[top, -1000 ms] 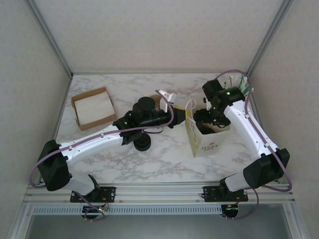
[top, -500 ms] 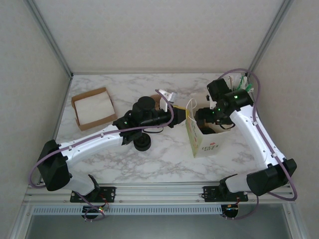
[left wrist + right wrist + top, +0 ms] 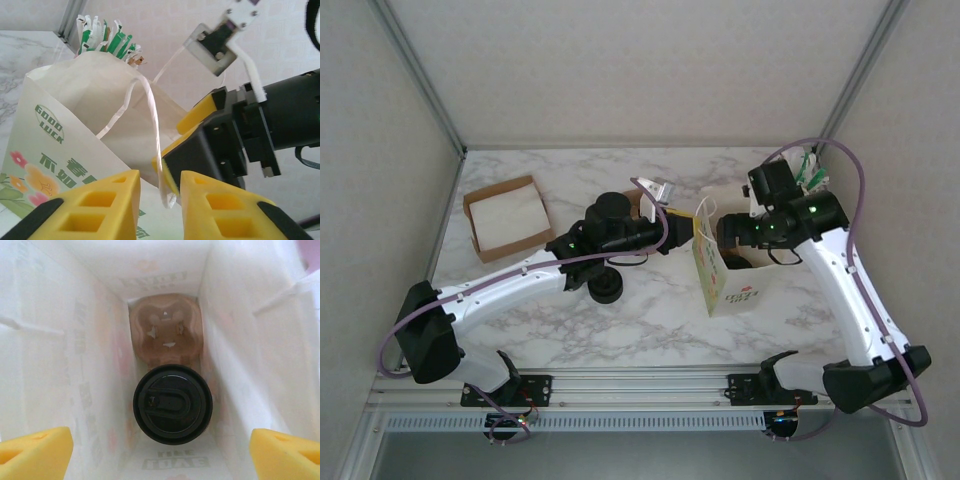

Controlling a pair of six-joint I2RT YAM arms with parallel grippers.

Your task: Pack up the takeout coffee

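- My right fingers (image 3: 35, 452) stood wide apart with nothing between them, hanging over the open mouth of the paper bag (image 3: 65, 340).
- Straight below them, at the bottom of the bag, the coffee (image 3: 172, 404) stood upright with its black lid on.
- Just beyond the cup as seen from those fingers lay a brown cardboard tray (image 3: 165, 325). The cup covered the tray's near end, and I could not tell whether it sat in a pocket of it.
- My left fingers (image 3: 100, 200) were a narrow way apart, close beside the printed side of the bag.
- The bag's white string handle (image 3: 152, 115) hung down into the gap between the left fingers. I could not tell whether it touched either of them.
- Past the left fingers, on the far side of the bag, a bunch of green-and-white packets (image 3: 107, 37) stuck up above the bag's rim.
- In the view from above, the bag stood upright on the marble tabletop (image 3: 650, 320).
- An open box (image 3: 505, 217) with white paper inside sat well apart from both sets of fingers, out beyond the left ones.
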